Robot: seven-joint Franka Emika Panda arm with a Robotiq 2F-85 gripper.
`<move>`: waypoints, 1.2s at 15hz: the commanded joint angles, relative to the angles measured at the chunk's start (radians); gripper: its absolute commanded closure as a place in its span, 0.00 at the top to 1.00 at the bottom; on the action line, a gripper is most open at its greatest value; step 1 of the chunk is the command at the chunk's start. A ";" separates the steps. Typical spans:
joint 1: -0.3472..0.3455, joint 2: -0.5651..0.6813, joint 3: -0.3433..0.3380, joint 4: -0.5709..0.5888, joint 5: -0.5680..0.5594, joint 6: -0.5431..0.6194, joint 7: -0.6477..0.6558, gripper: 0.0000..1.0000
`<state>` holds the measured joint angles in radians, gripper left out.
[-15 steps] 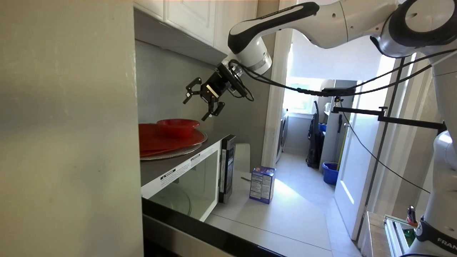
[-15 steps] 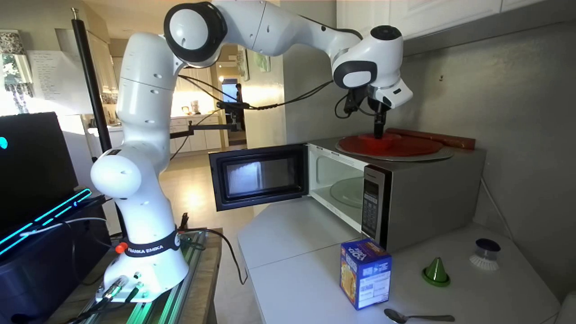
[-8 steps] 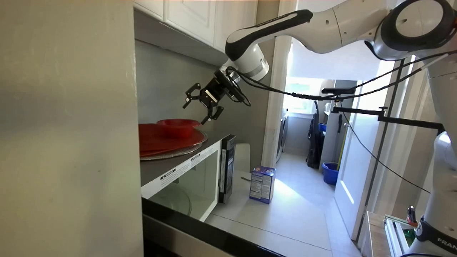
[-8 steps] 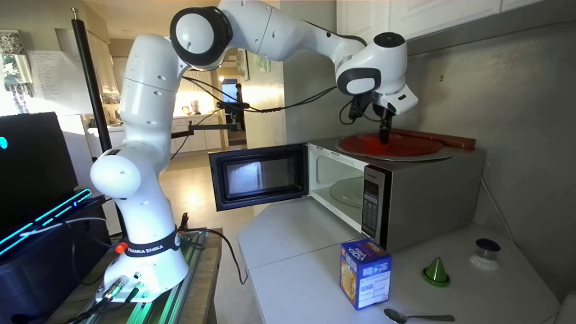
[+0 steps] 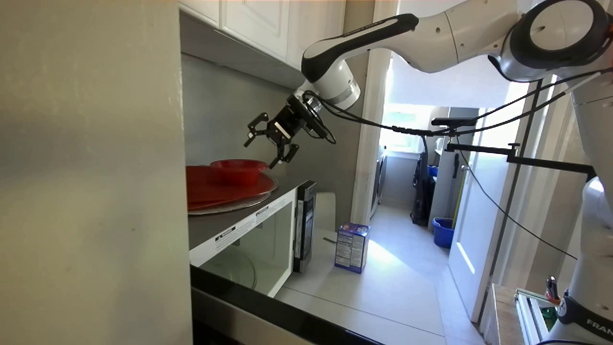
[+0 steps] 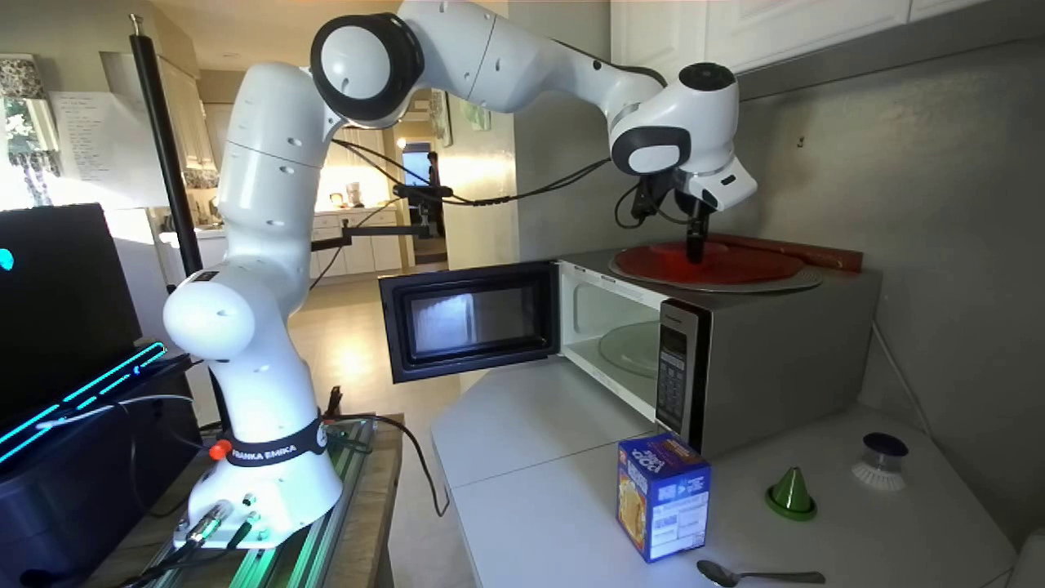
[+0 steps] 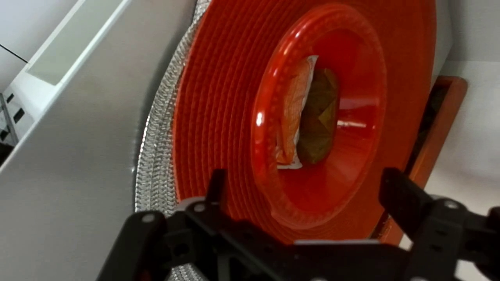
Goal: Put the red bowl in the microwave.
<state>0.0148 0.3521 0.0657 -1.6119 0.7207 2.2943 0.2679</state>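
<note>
The dark band (image 6: 277,446) round my base (image 6: 273,498) read FRANKA EMIKA. A blue box (image 6: 663,498) on the white bench (image 6: 531,433) carried big pale lettering and panels of fine print that I could not make out, and the labels (image 5: 249,223) along the front edge of the microwave (image 6: 788,376) were too small to read.

The red bowl (image 7: 355,99) stood upright on top of the microwave, glossy and smooth, with a broad rounded rim. In it lay an orange-and-white packet (image 7: 297,105) and an olive-brown folded thing (image 7: 318,125) I could not name. Beneath it spread a round red mat (image 7: 218,117), ridged in rings, over a silver mat (image 7: 156,179) with a shiny woven face. A long reddish-brown piece (image 6: 816,257) with a raised edge lay behind the mats.

My pincer (image 5: 259,154) was tilted and spread wide, its two fingers well apart. In an exterior view one fingertip hung just beside the bowl's rim; whether it touched, I could not tell. Open room lay between the bowl and the white cabinets (image 5: 258,28) overhead. The microwave's door (image 6: 469,318) was swung wide, leaving its front open onto a round glass plate (image 6: 633,349). On the bench a green cone (image 6: 790,492) and a brush (image 6: 882,461) stood beside the microwave's flank, and a spoon (image 6: 775,577) lay near the box.
</note>
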 commanded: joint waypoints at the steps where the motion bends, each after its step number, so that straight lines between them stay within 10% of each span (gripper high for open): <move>1: -0.031 0.009 0.015 0.023 0.067 -0.048 -0.048 0.91; 7: -0.043 0.019 0.007 0.027 0.100 -0.084 -0.068 0.36; 14: -0.041 0.029 0.006 0.012 0.101 -0.077 -0.076 0.54; 18: -0.045 0.030 0.007 0.006 0.110 -0.077 -0.081 0.19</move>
<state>-0.0181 0.3764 0.0665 -1.6121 0.7839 2.2294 0.2209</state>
